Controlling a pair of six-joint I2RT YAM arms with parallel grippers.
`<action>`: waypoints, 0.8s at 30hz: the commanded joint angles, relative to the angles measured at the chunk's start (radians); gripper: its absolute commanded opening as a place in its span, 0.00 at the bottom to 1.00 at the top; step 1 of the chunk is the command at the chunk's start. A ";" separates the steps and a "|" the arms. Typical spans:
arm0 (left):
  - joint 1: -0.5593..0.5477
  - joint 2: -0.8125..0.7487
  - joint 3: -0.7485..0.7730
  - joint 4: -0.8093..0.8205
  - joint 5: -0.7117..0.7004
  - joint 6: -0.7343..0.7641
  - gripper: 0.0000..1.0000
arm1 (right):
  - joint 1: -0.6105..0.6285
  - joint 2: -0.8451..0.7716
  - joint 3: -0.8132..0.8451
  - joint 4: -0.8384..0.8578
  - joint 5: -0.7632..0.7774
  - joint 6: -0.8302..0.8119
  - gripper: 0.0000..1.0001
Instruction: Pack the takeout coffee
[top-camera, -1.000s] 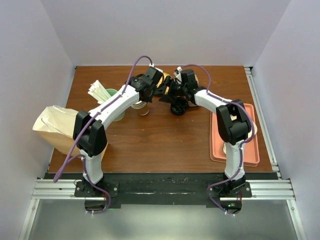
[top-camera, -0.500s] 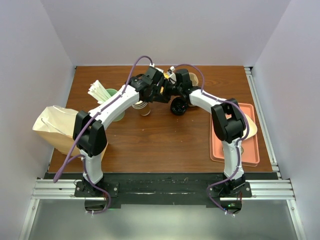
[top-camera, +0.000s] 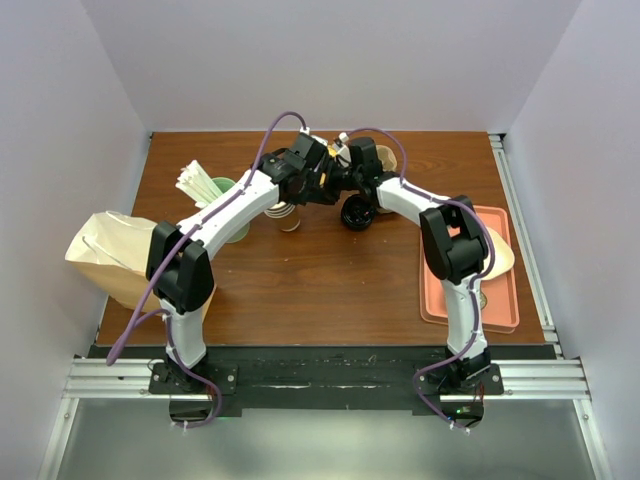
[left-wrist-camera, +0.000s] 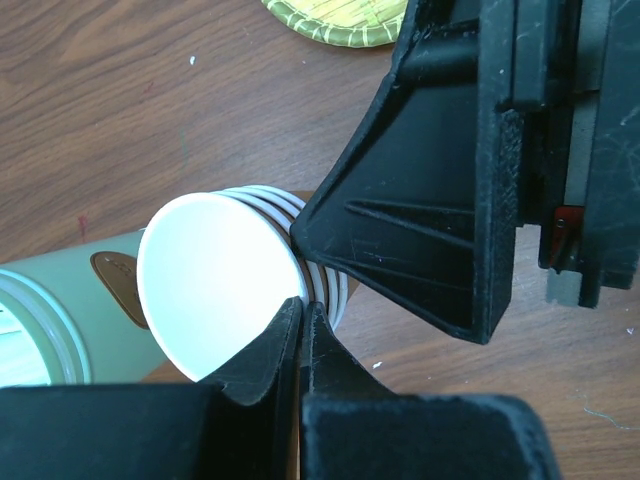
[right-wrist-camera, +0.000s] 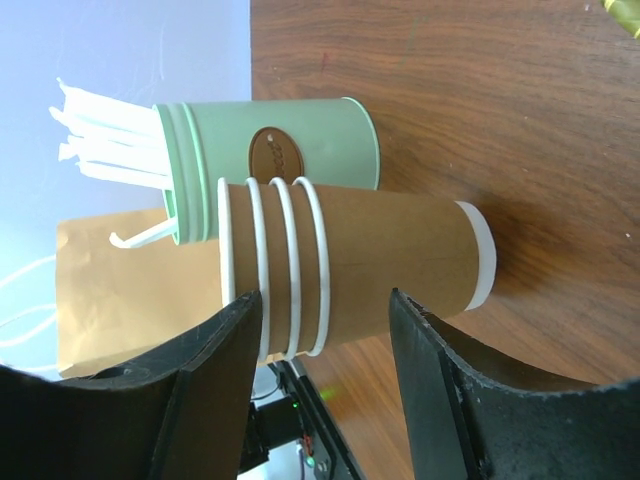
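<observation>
A stack of brown kraft cups (top-camera: 287, 216) with white rims stands upright left of centre; none carries a lid. My left gripper (left-wrist-camera: 303, 305) is shut on the top cup's rim (left-wrist-camera: 220, 290). From the right, my right gripper (right-wrist-camera: 325, 300) is open, one finger on each side of the stack (right-wrist-camera: 350, 265) near its rims. A black round lid (top-camera: 358, 213) sits right of the stack. I cannot tell whether a cup stands under it, so I cannot pick out the takeout coffee.
A pale green cup (top-camera: 230, 205) of white sticks stands just left of the stack. A brown paper bag (top-camera: 110, 255) sits at the table's left edge, an orange tray (top-camera: 500, 290) at the right. A woven yellow-green dish (left-wrist-camera: 335, 20) lies behind the stack.
My right arm has swung left toward the cup stack and its jaws have narrowed. The left arm and its shut gripper have stayed put.
</observation>
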 joint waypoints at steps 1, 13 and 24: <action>-0.005 -0.009 0.056 0.041 -0.014 0.004 0.00 | 0.007 0.016 0.052 -0.033 -0.006 -0.003 0.56; -0.005 -0.006 0.069 0.043 -0.043 0.005 0.00 | 0.011 0.036 0.077 -0.140 0.039 -0.062 0.54; -0.005 0.008 0.159 0.005 -0.142 -0.013 0.00 | 0.011 0.021 0.166 -0.165 0.020 -0.051 0.54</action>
